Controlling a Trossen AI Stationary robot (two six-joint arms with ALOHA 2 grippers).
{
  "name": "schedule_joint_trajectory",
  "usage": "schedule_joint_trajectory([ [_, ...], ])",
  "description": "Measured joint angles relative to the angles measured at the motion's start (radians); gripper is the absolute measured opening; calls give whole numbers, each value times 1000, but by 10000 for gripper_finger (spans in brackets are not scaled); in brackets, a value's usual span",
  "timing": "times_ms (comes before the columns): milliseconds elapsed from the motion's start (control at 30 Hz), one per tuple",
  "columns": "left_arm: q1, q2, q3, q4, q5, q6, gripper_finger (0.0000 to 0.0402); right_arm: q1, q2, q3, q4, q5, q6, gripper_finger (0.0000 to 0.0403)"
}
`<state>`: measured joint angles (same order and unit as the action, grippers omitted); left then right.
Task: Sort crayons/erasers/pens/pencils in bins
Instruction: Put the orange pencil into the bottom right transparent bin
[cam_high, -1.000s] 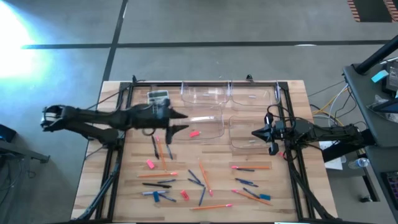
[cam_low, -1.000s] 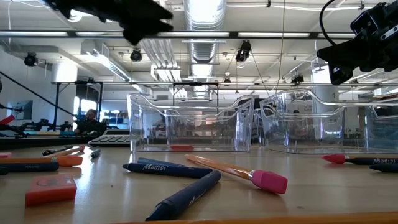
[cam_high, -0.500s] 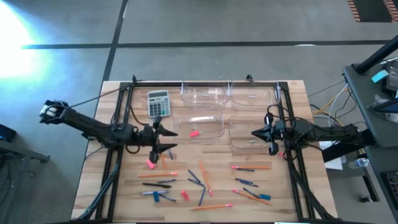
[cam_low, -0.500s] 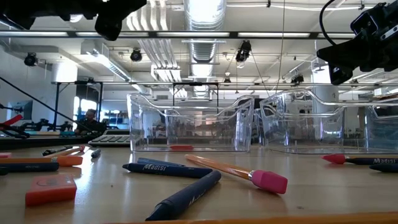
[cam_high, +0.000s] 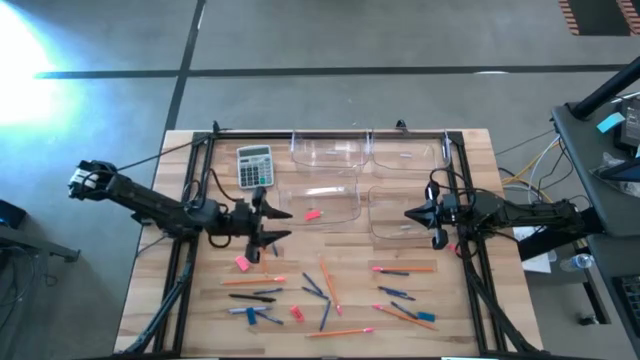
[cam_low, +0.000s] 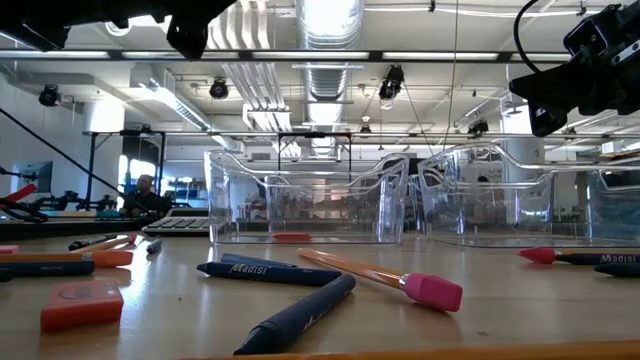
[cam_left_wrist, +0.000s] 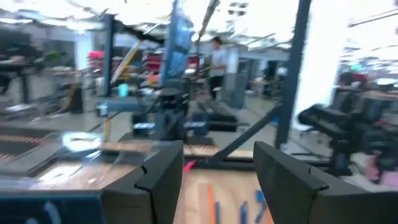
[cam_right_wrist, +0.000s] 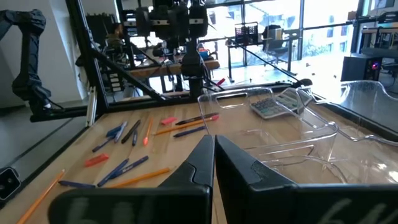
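Observation:
My left gripper (cam_high: 279, 224) (cam_left_wrist: 217, 186) hangs open above the table, between the calculator and the scattered items, touching nothing. My right gripper (cam_high: 409, 213) (cam_right_wrist: 213, 163) is shut and empty, hovering over the near right bin (cam_high: 400, 214). Four clear bins stand at the table's far side; the near left bin (cam_high: 322, 203) has one pink eraser (cam_high: 312, 214) on its floor. Orange pencils (cam_high: 253, 282) (cam_high: 330, 283), pink erasers (cam_high: 241, 263) (cam_high: 296, 313), a light blue eraser (cam_high: 427, 316) and dark and blue sticks (cam_high: 252, 297) lie flat on the wood nearer me.
A grey calculator (cam_high: 254, 165) lies left of the far bins. Dark frame rails (cam_high: 190, 250) (cam_high: 470, 270) run along the table's left and right sides. In the low view a pencil's pink end (cam_low: 432, 291) and a pink eraser (cam_low: 82, 303) lie close to the near edge.
My left gripper has drawn back from the near left bin's left edge, moving toward the table's near and left side and uncovering the calculator, then crept a little back to the right. It has stayed open. The right arm has kept still.

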<state>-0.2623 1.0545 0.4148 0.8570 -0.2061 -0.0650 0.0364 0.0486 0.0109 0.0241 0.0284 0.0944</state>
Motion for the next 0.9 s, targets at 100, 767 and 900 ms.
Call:
schedule_joint_trajectory([
  [100, -1, 14, 0, 12, 45, 0, 182, 0, 0, 0, 21, 2, -33, 9],
  [767, -3, 115, 2, 25, 75, -87, 182, 0, -1, 0, 295, 54, 222, 9],
  [900, -3, 115, 2, 25, 75, -87, 182, 0, -1, 0, 328, 56, 307, 9],
])
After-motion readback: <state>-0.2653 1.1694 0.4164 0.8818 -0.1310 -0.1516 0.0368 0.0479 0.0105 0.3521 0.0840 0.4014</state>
